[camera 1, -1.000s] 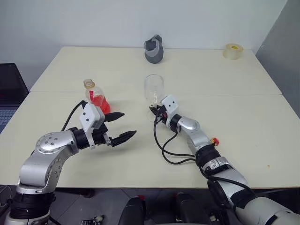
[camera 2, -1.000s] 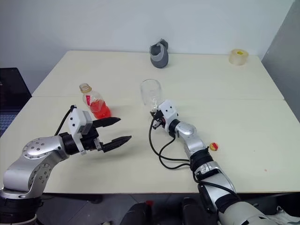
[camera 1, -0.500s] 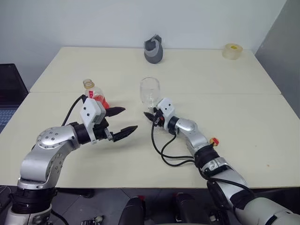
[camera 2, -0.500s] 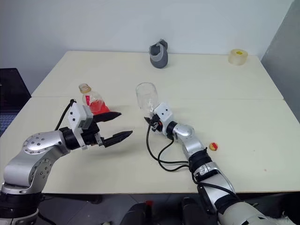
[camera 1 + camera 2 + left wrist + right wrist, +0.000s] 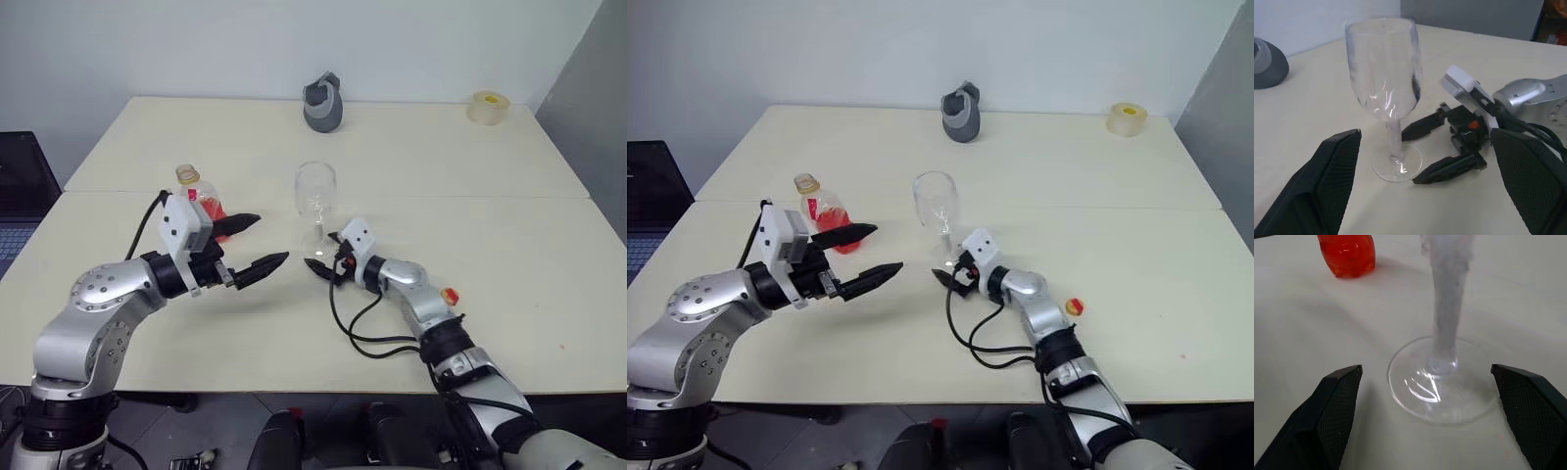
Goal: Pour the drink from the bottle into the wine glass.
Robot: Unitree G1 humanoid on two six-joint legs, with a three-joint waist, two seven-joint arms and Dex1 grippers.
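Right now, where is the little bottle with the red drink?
In the head views the bottle stands on the table, on the robot's left, just behind the left hand and left of the wine glass.

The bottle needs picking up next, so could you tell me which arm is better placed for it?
Left, probably. The left gripper hangs open right beside the bottle, while the right gripper sits open at the wine glass foot.
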